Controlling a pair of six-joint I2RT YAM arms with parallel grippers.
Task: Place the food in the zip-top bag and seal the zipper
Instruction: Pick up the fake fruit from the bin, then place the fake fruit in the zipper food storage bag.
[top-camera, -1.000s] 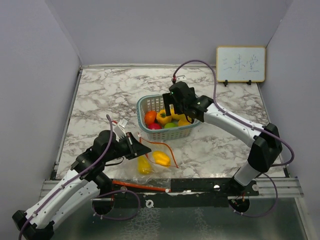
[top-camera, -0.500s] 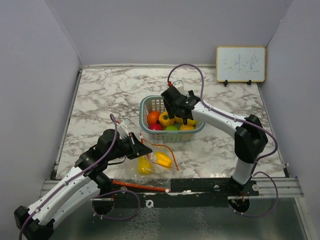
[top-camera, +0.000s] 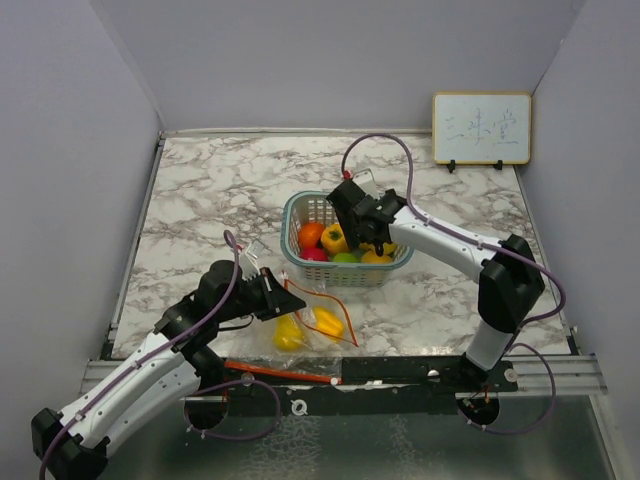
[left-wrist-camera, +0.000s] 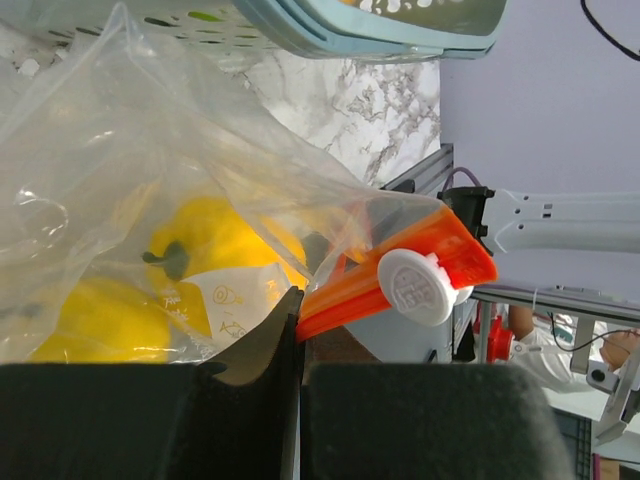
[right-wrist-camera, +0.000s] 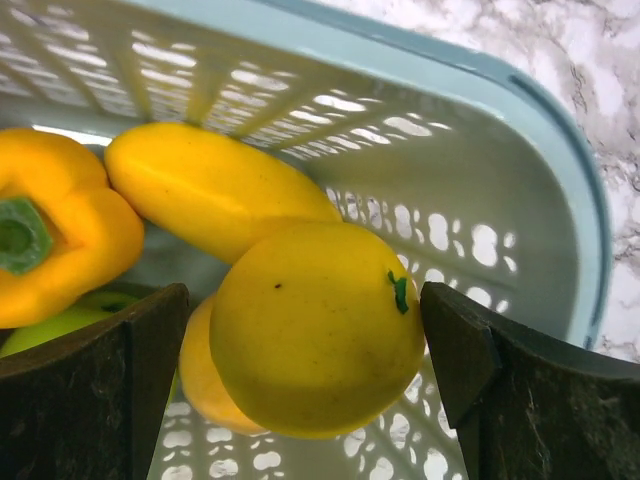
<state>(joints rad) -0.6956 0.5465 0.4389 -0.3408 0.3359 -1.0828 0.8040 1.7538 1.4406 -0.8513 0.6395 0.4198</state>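
- Yellow round fruit (right-wrist-camera: 315, 325) is sitting dead centre between the right jaws, which are standing wide open with one on each side of it. Nothing is being gripped yet.
- Fruit is roundish, so there is no long axis to line up. My read: a straight close should be catching it.
- Right arm (top-camera: 450, 240) is reaching down into the basket (top-camera: 345, 273) and is the nearer one. Left arm (top-camera: 150, 370) is tied up elsewhere.
- Left jaws are clamping shut on the bag (top-camera: 300, 325) at its mouth, just by the zipper (left-wrist-camera: 350, 295), and are holding that edge up. Bag is lying on the counter (top-camera: 200, 200), just on the near side of the basket.
- Two yellow pieces (top-camera: 288, 333) are already lying inside the bag. Pepper (right-wrist-camera: 50, 240), red ball (top-camera: 312, 254) and green one (top-camera: 345, 257) are waiting in the basket.
- In the way: a long yellow piece (right-wrist-camera: 215, 190) is touching the fruit from behind, the pepper is crowding one jaw, and the basket wall is sitting near the other. Closing may be nudging the neighbours.
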